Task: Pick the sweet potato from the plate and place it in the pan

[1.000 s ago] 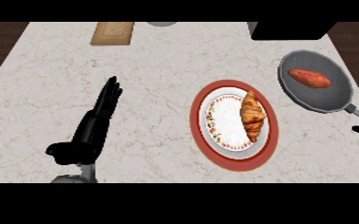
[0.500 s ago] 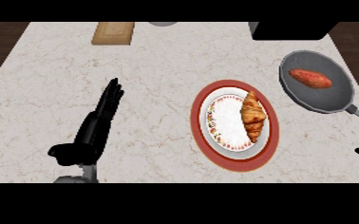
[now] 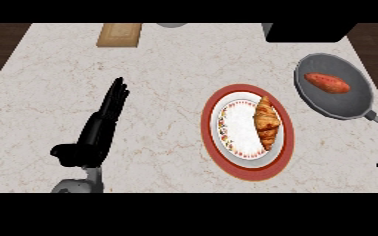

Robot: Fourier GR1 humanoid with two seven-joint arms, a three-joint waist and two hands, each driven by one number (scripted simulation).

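The sweet potato point(image 3: 327, 82) lies inside the grey pan point(image 3: 348, 105), its long axis running from 10 to 4 o'clock. The pan sits at about 2 o'clock from the red-rimmed plate point(image 3: 207, 127), which carries only a croissant point(image 3: 266, 121). The left hand point(image 3: 97, 130) rests well apart at the plate's 9 o'clock, fingers straight and together, holding nothing; the right hand is out of view, so the task looks done.

- One view only: head, set above the near edge of the counter point(image 3: 170, 70), facing steeply down and away.
- Range: close; the counter fills the frame left to right.
- Frame limits: board point(image 3: 119, 34) at far edge, pan point(image 3: 347, 107) at right edge, left hand point(image 3: 100, 130) coming in from near edge.
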